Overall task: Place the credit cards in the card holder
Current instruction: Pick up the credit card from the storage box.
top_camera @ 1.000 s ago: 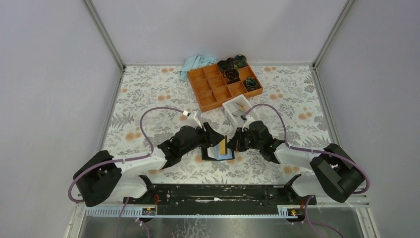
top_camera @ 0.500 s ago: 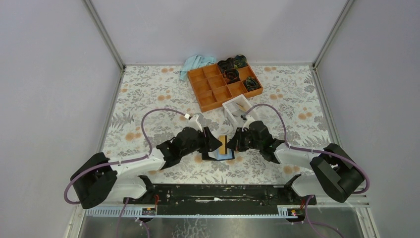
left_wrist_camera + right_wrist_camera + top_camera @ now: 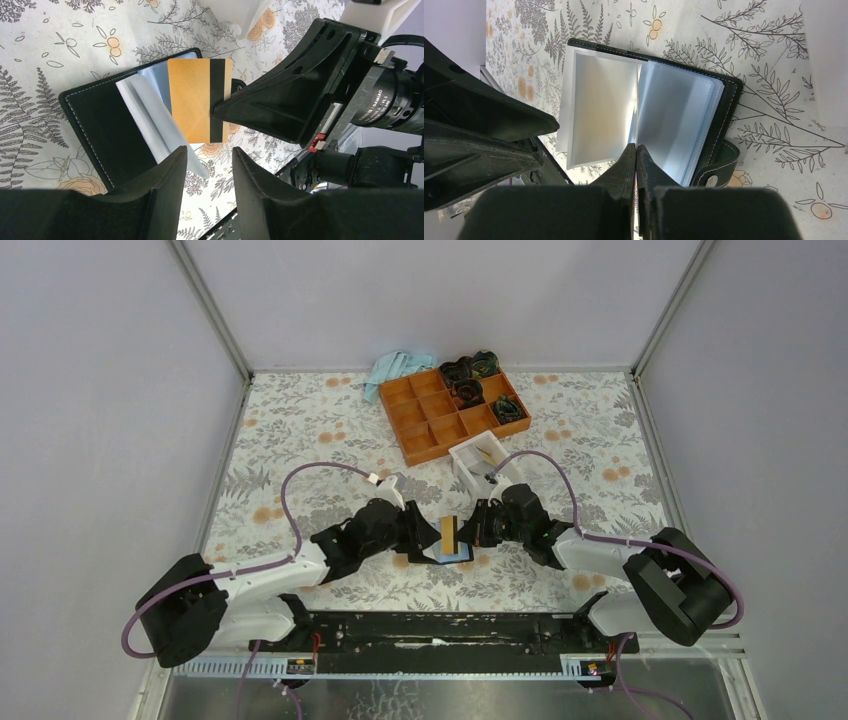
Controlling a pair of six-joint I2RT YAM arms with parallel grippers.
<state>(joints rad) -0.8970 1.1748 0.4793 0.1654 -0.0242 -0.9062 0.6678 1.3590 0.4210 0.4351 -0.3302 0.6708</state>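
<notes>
- The right gripper (image 3: pixel 636 152) is pinching one credit card (image 3: pixel 192 100) by its black-striped side with its jaws closed tight. That is leaving the plain side free to lead into a pocket.
- The card is standing roughly on edge just past those fingertips. It is directly above the open card holder (image 3: pixel 97 125) and is not yet sitting in any pocket.
- The holder is lying flat on the floral table cover (image 3: pixel 40 40), right under both grippers and spread open so its clear sleeves (image 3: pixel 599 105) are facing up.
- The left gripper (image 3: pixel 210 165) is facing the right one across the holder with its jaws standing apart.
- A corner of one lifted sleeve is reaching into the gap between the left fingers (image 3: pixel 160 190), but it is not looking clamped. I cannot tell whether it is touching them.
- That sleeve is rising off the stack, probably so that a pocket mouth is gaping for the card.
- The snap tab (image 3: pixel 719 170) is trailing out on the right wrist's side, clear of the sleeves.
- Insertion is apparently beginning. The card's free edge is needing to line up with one sleeve's mouth, or it is risking sliding between leaves or buckling the thin film.
</notes>
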